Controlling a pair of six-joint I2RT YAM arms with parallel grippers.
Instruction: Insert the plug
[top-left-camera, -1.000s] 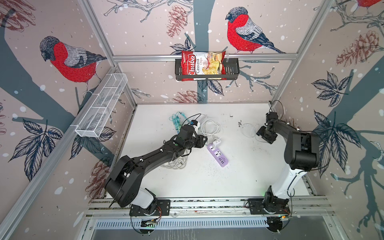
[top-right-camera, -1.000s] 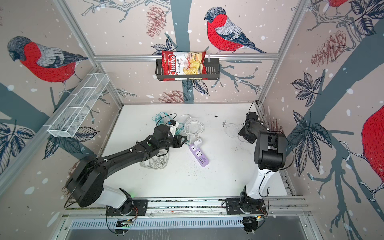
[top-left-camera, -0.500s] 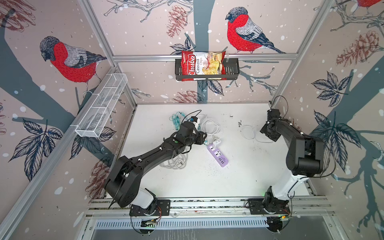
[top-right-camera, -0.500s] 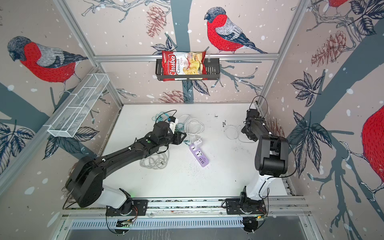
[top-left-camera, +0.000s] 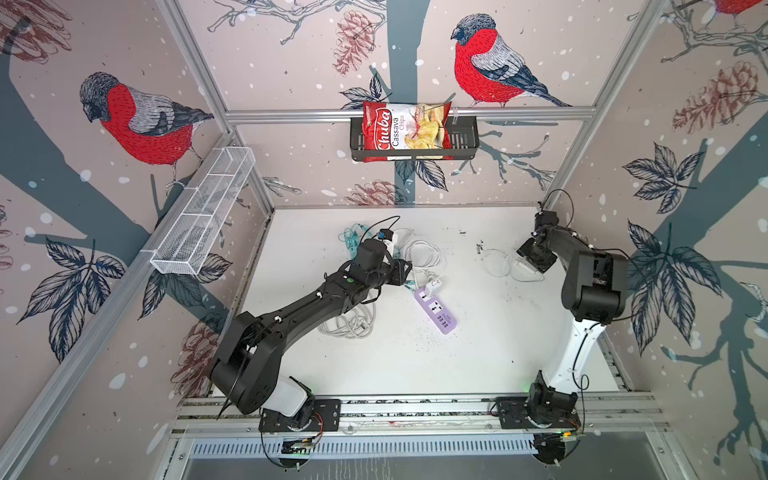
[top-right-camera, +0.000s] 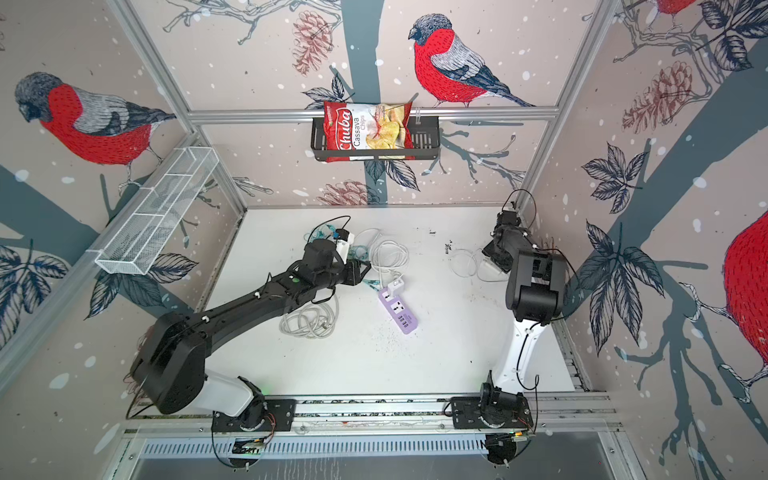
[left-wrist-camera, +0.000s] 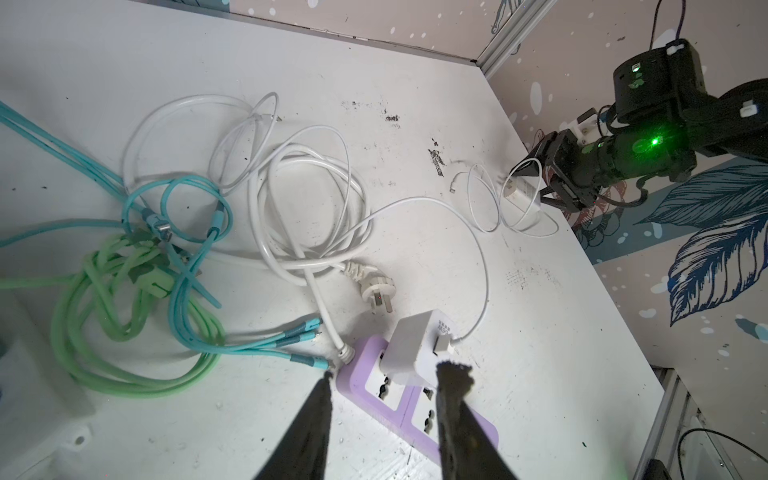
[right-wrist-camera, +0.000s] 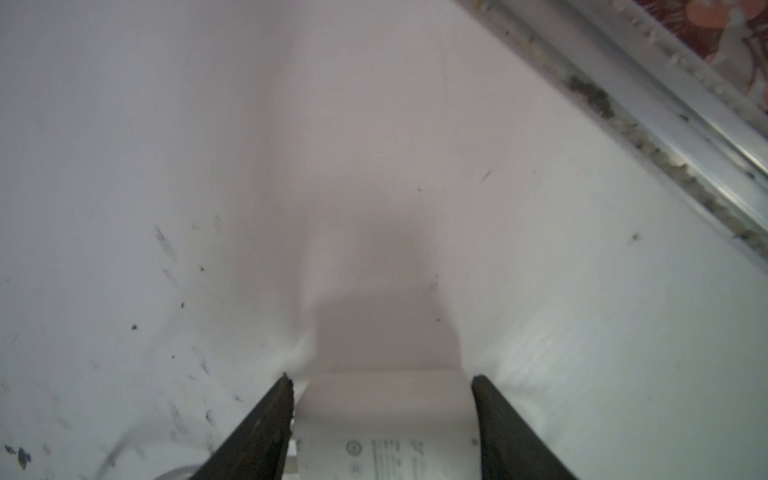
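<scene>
White tabletop (top-left-camera: 478, 357) inside a frame walled with bullfinch-print paper. Purple power strip (top-left-camera: 445, 323) near the middle, taken as landmark, with a seated white adapter (left-wrist-camera: 405, 345) at its far end and free sockets (top-left-camera: 436, 308) alongside.

Left gripper (left-wrist-camera: 390, 371) raised to the left of the strip's far end, jaws apart, holding nothing.

Well to the right of the strip, close to the side wall: right gripper (right-wrist-camera: 381, 379), fingers pressed against both flanks of a white charger block (right-wrist-camera: 386, 415), taken as the plug to be inserted. On or just above the surface, not clear which; pins out of sight. Loops of thin white cable (left-wrist-camera: 484, 199) around it.

Beyond the strip, toward the back wall: tangle of white, teal and green cables, plus a loose three-pin plug (left-wrist-camera: 376, 293) just beside the strip.

Step in hand, by judgement: pick-up of the plug, insertion not yet begun.

Next move calls for a lift clear of the cable loops and a carry across to the strip. Then pins turned down, lined up over a free socket, and a straight push. Probably also calls for the left gripper to pin the strip, likely light enough to slide.
</scene>
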